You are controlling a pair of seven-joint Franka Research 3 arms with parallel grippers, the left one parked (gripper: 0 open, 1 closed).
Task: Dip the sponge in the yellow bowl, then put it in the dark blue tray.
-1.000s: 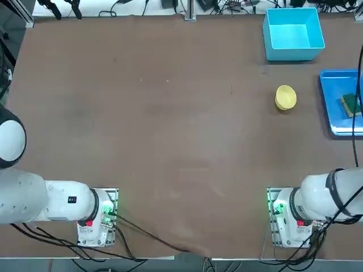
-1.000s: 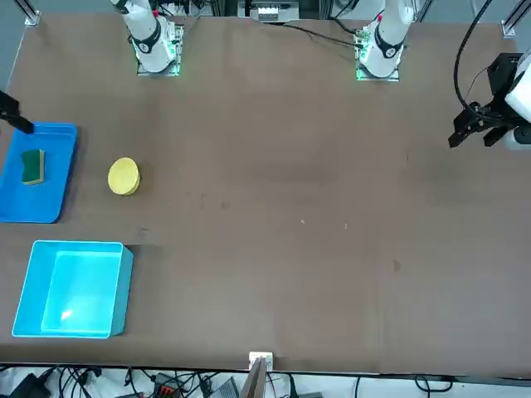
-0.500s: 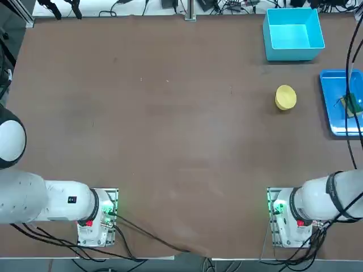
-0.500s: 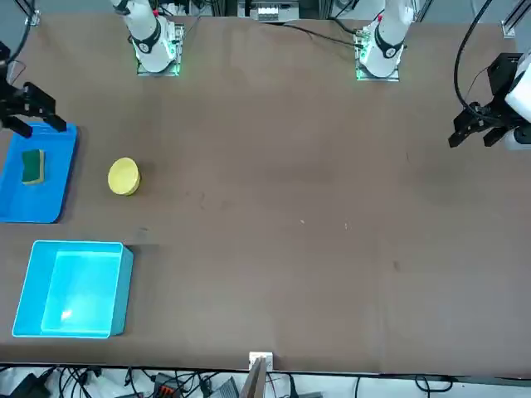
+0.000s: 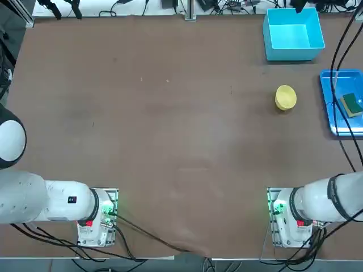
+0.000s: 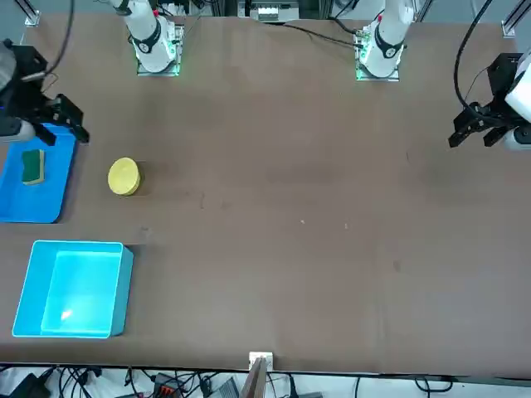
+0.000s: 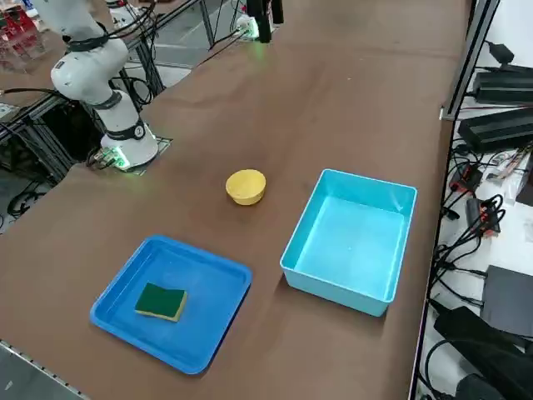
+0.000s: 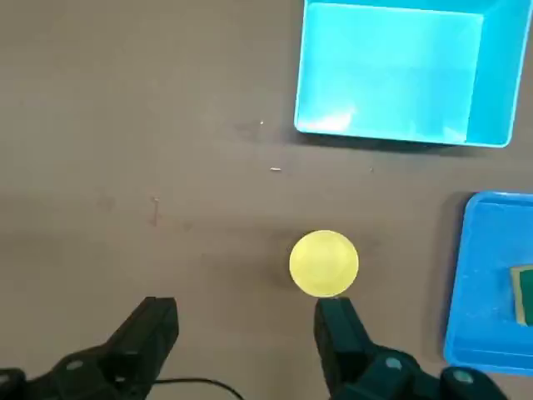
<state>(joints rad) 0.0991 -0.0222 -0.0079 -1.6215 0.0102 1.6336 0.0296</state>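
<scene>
In the front view, the right gripper (image 6: 50, 124) hangs above the table's left edge, over the far corner of the shallow dark blue rectangular tray (image 6: 17, 203). Its black fingers (image 8: 154, 333) are spread wide and carry nothing. The small rectangular sponge (image 6: 32, 166), dark green on top over a yellow body, lies flat inside that tray. Just right of the tray, apart from it, sits the small round yellow bowl (image 6: 124, 177). The deeper light cyan square bin (image 6: 73, 288) stands nearer the camera.
</scene>
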